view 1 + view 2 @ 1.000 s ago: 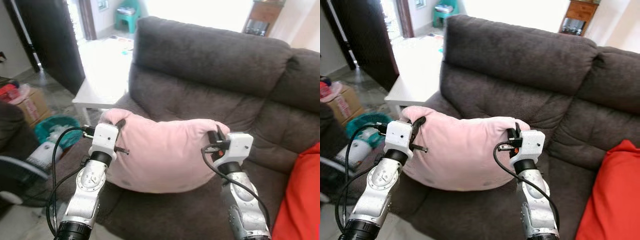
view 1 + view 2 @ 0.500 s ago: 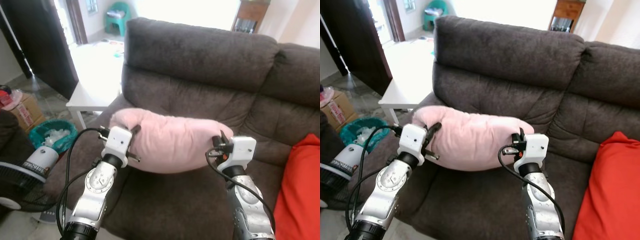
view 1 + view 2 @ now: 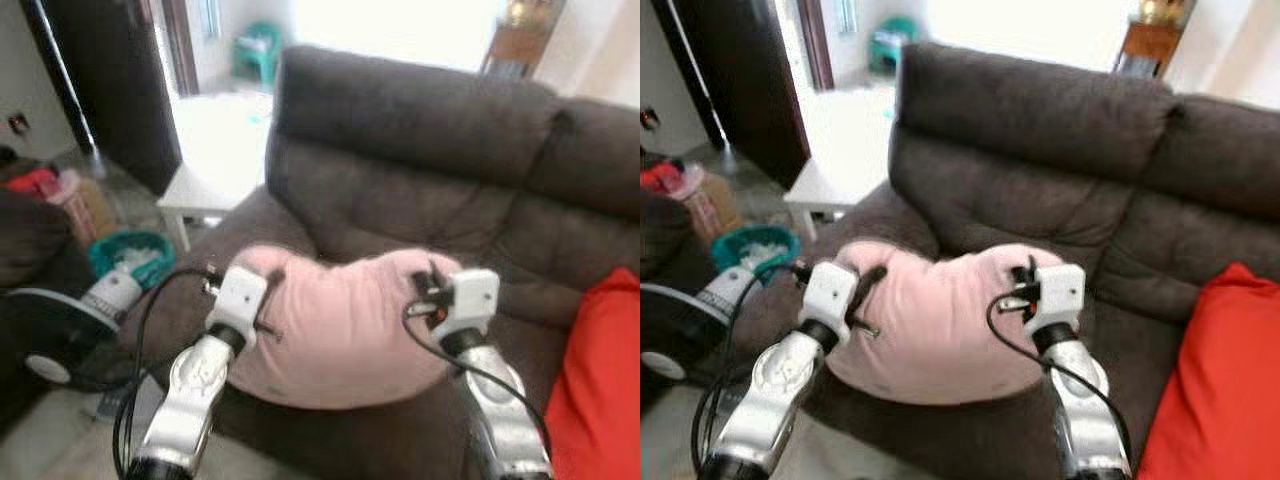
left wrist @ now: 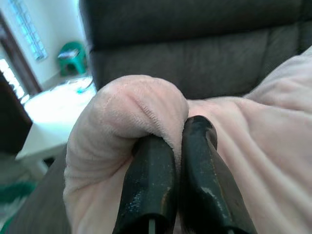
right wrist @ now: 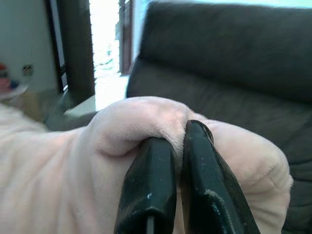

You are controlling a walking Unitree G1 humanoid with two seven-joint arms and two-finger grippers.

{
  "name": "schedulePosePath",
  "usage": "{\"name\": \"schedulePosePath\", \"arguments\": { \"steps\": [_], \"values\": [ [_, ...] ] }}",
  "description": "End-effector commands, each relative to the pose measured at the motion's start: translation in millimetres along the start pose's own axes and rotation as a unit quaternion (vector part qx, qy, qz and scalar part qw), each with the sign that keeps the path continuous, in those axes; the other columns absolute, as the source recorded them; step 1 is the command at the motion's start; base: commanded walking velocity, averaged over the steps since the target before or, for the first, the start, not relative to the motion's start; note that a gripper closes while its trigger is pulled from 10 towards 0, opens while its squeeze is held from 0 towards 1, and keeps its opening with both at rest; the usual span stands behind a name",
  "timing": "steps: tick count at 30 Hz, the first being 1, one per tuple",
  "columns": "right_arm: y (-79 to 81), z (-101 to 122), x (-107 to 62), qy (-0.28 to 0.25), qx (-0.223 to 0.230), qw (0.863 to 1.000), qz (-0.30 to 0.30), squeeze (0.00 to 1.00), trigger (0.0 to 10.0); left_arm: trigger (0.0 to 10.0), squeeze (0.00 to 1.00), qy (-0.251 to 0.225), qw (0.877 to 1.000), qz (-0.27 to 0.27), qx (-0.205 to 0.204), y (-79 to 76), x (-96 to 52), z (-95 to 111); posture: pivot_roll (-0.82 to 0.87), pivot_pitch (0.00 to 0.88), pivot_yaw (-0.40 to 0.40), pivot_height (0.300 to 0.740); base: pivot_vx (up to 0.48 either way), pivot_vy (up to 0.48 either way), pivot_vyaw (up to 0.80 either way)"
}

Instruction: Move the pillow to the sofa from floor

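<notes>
Left tool (image 4: 178, 146) is clamped on a bunched fold at one top corner of the pink pillow (image 3: 340, 330), its two black fingers (image 4: 146, 180) pressed together with the plush fabric pinched between them. Right tool (image 5: 175, 146) is closed the same way on the opposite top corner. Gripping both corners spreads the soft pillow between the two tools, so it hangs as a broad curtain below them instead of folding up or swinging from one point.

The pillow is off the floor, hanging just ahead of both tools over the front of the dark brown sofa (image 3: 420, 150), its lower edge at or near the seat cushion; whether it rests there cannot be told through the blur. Beyond the right tool lies a red cushion (image 3: 1215, 380), and out past the left tool stand a white table (image 3: 215, 150) and a fan (image 3: 55, 335). The carry looks nearly done; what seems left is to lower and let go.
</notes>
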State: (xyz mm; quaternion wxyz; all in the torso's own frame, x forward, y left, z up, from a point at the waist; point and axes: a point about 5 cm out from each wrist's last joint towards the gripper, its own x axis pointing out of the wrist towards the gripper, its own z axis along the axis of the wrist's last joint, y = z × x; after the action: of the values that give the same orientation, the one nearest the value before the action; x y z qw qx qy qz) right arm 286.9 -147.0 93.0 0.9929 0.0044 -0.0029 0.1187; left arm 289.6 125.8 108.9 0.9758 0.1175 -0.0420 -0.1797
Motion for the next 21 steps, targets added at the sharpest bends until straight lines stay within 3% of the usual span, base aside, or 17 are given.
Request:
{"name": "schedulePosePath", "arguments": {
  "steps": [1, 10, 11, 21],
  "values": [
    [18.7, 13, 6.8, -0.026, -0.015, 0.998, 0.056, 0.74, 10.0, 10.0, 0.00, -0.055, 0.998, -0.028, 0.007, -9.5, 10.3, 25, 0.11, 0.000, -0.077, 0.740, 0.000, 0.000, 0.00],
    [23.0, 14, 5.5, -0.022, -0.025, 0.996, 0.079, 0.81, 10.0, 10.0, 0.00, -0.043, 0.999, -0.004, 0.010, -2.2, 7.1, 18, 0.11, 0.000, -0.080, 0.740, 0.000, 0.000, 0.00],
    [22.4, 15, 5.9, -0.023, -0.027, 0.996, 0.079, 1.00, 10.0, 10.0, 0.00, -0.041, 0.999, 0.000, 0.011, -0.9, 6.8, 17, 0.11, 0.000, -0.081, 0.740, 0.000, 0.000, 0.00],
    [13.6, 18, 7.0, -0.022, -0.047, 0.996, 0.071, 1.00, 10.0, 10.0, 0.00, -0.026, 0.999, 0.032, 0.025, 11.3, 9.9, 8, 0.11, 0.000, -0.089, 0.740, 0.000, 0.000, 0.00]
  ]
}}
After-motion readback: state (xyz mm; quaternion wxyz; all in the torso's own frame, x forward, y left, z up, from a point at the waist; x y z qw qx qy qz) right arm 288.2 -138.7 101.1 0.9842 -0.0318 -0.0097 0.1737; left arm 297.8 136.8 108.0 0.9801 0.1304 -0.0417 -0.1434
